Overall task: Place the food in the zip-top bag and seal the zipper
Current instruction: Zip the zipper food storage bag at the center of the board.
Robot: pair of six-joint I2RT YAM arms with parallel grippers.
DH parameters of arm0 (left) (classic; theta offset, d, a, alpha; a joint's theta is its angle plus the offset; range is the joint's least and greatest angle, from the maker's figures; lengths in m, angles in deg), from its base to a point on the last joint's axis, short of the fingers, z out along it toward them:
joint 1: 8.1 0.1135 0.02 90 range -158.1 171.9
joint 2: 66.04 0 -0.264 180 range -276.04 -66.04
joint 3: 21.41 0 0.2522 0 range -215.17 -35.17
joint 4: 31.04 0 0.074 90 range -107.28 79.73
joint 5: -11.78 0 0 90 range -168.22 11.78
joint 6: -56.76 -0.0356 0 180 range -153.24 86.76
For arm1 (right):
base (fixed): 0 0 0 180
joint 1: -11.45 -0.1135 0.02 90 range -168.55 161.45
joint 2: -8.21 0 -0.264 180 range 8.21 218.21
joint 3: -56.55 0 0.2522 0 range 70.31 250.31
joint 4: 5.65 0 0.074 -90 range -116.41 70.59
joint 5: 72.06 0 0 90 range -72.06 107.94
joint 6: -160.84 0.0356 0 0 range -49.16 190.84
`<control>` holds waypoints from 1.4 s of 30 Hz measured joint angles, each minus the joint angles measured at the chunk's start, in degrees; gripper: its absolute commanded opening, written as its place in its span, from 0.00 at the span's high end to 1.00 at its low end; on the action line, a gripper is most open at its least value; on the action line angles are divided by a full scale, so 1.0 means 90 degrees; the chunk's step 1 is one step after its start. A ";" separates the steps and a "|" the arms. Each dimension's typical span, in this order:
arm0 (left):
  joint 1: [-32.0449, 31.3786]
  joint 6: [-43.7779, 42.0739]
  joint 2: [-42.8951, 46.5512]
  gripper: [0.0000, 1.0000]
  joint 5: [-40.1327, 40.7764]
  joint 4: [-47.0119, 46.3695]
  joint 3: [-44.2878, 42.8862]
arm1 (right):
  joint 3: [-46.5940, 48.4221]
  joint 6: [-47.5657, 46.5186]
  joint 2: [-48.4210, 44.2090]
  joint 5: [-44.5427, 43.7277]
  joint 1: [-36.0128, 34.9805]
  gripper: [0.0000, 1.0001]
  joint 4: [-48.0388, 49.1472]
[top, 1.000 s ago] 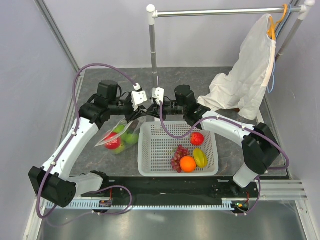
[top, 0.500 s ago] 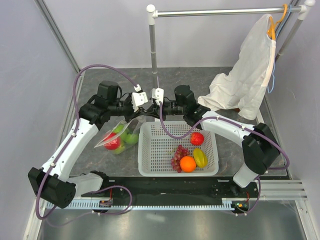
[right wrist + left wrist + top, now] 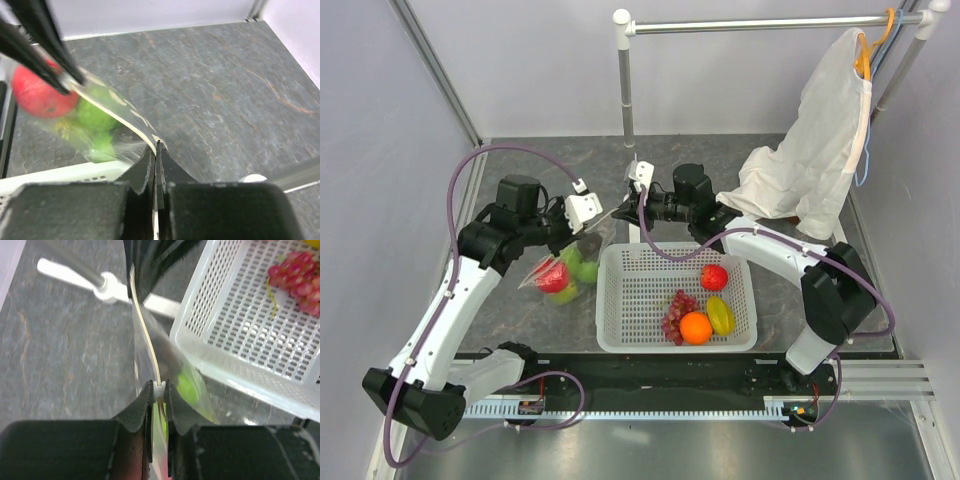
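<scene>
Two grippers: both are clamped on the same strip, the right at one end, the left partway along.
Left gripper (image 3: 603, 226) (image 3: 158, 387): the jaws are narrow and nipped on the zipper (image 3: 144, 327), and the whitish strip runs straight out from between the fingertips.
Right gripper (image 3: 623, 211) (image 3: 155, 148): the jaws are pressed all but together, with one end of the zipper (image 3: 127, 114) caught between them.
Zipper: it's stretched between the two grippers, lifted off the bench, just beyond the basket's far left corner. Whether it is sealed along its whole length, I cannot tell.
Bag (image 3: 560, 262) (image 3: 192, 405) (image 3: 107, 137): it's clear plastic and hangs from the zipper. It sits on the left half of the bench, just beside the basket's left wall. Whether its bottom rests on the bench, I cannot tell.
Food: it's inside the bag. There's a red apple (image 3: 552, 278) (image 3: 37, 92) on the left, and round green fruits (image 3: 586, 271) (image 3: 92, 116) packed against it.
Basket (image 3: 675, 345) (image 3: 235, 375): it's white mesh and sits at the near middle of the bench. It holds a red fruit (image 3: 714, 277), grapes (image 3: 677, 313) (image 3: 295, 282), an orange (image 3: 696, 327) and a yellow-green fruit (image 3: 721, 315), all toward its right side.
Cloth (image 3: 810, 160): a white garment hangs on an orange hanger (image 3: 863, 62) from the rail (image 3: 770, 22) at the far right corner. Its lower end is draped on the bench.
</scene>
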 measured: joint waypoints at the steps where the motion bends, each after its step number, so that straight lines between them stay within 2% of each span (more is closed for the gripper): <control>1: 0.0017 0.0010 0.0068 0.98 0.0112 0.0078 0.0019 | 0.0024 0.0053 0.0032 -0.0083 0.0022 1.00 0.0015; 19: 0.0046 0.0993 0.0835 0.98 0.2497 0.2531 -0.0087 | 0.0257 0.0223 0.0386 -0.1214 0.0058 1.00 -0.0022; 26: 0.0041 0.1229 0.0988 0.98 0.3711 0.2766 0.0002 | 0.0342 0.0233 0.0398 -0.1290 0.0063 1.00 -0.0051; 28: 0.0041 0.1287 0.0988 0.91 0.3949 0.2737 0.0002 | 0.0352 0.0265 0.0398 -0.1239 0.0061 1.00 -0.0051; 29: 0.0041 0.1311 0.0988 0.79 0.4031 0.2732 0.0002 | 0.0352 0.0272 0.0396 -0.1202 0.0061 1.00 -0.0051; 30: 0.0041 0.1324 0.0988 0.73 0.4068 0.2737 0.0000 | 0.0352 0.0277 0.0396 -0.1178 0.0061 1.00 -0.0051; 32: 0.0044 0.1358 0.0986 0.54 0.4068 0.2807 -0.0044 | 0.0352 0.0299 0.0396 -0.1144 0.0061 1.00 -0.0049; 35: 0.0083 0.1455 0.0940 0.38 0.3849 0.3167 -0.0391 | 0.0352 0.0362 0.0396 -0.1127 0.0143 1.00 -0.0049; 42: 0.0087 0.1792 0.0437 0.34 0.2557 0.3082 -0.1559 | 0.0352 0.0440 0.0396 -0.0933 0.0197 1.00 -0.0049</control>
